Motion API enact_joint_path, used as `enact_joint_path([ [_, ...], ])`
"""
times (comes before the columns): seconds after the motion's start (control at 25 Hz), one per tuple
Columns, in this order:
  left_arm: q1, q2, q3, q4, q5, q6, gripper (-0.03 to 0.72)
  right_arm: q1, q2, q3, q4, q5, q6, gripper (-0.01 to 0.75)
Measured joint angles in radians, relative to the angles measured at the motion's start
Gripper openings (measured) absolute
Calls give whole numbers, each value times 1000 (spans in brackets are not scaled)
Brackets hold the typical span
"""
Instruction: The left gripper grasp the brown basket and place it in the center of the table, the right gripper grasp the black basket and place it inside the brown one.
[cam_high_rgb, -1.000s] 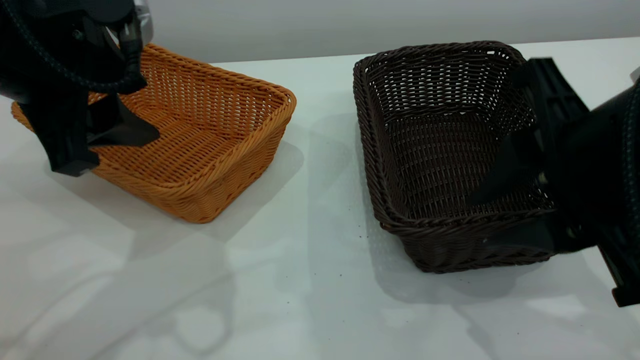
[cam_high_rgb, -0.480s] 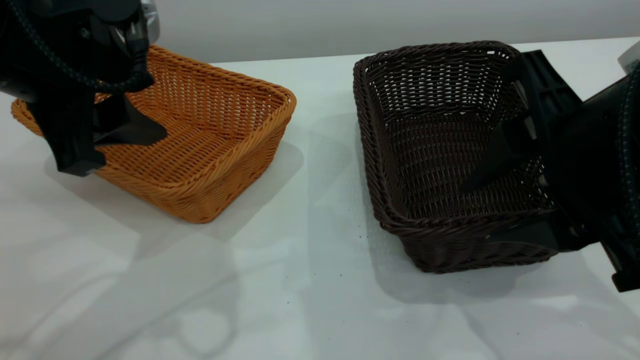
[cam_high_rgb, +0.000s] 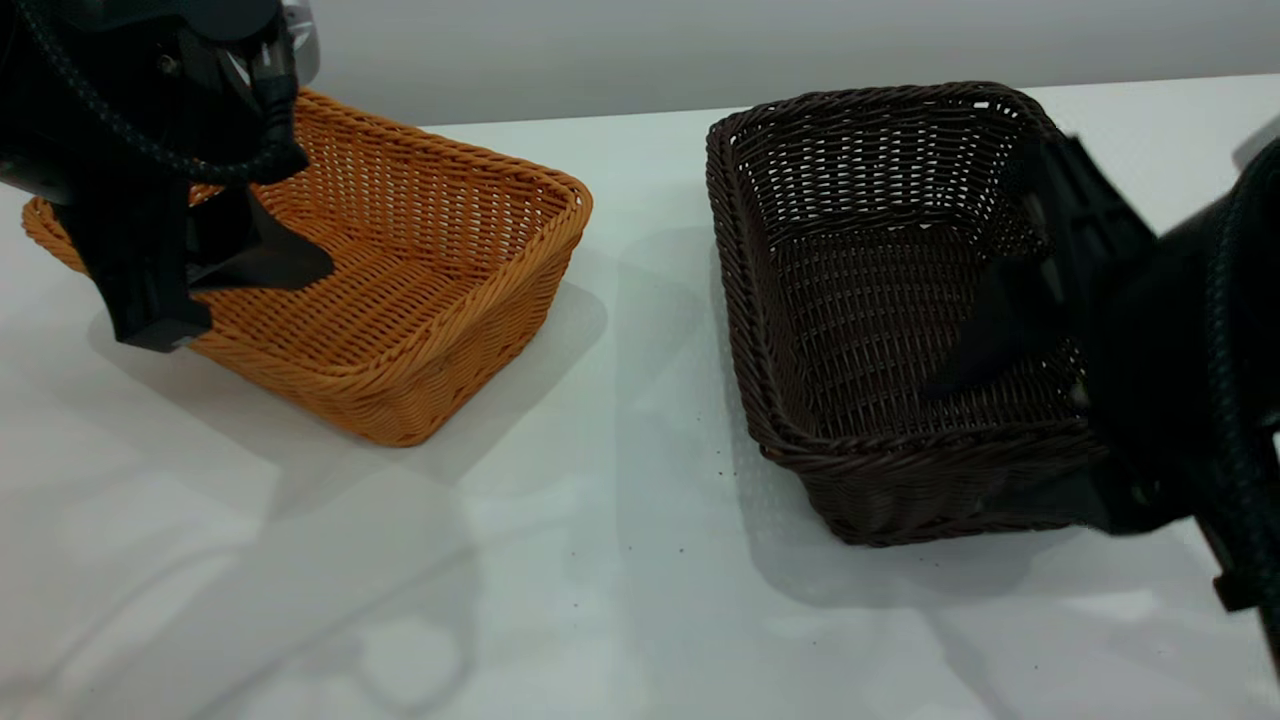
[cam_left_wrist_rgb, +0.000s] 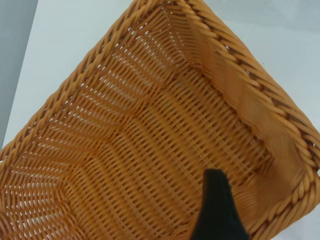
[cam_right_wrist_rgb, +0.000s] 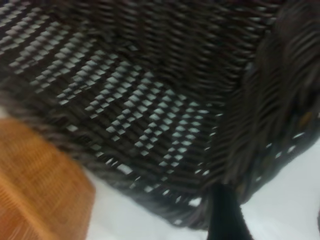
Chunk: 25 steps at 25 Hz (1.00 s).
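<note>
The brown basket (cam_high_rgb: 390, 270) sits at the far left of the white bench (cam_high_rgb: 600, 560), holding nothing but one jaw of the left gripper (cam_high_rgb: 215, 280). That gripper's jaws straddle the basket's left wall, one inside and one outside, spread apart. The black basket (cam_high_rgb: 880, 300) stands well apart at the right; the right gripper (cam_high_rgb: 1020, 430) straddles its near right corner, one jaw inside, one outside against the wall, also parted. A plain grey wall runs behind. Tiny dark specks dot the bench between the baskets.
</note>
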Motion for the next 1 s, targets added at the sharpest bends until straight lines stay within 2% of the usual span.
enact_joint_path([
  [0.64,0,-1,0,0,1,0,427,-3,13,0,33,-116,1,383],
  [1.0,0,-1,0,0,4,-23,427,-4,83,-55,28,-105,2,383],
])
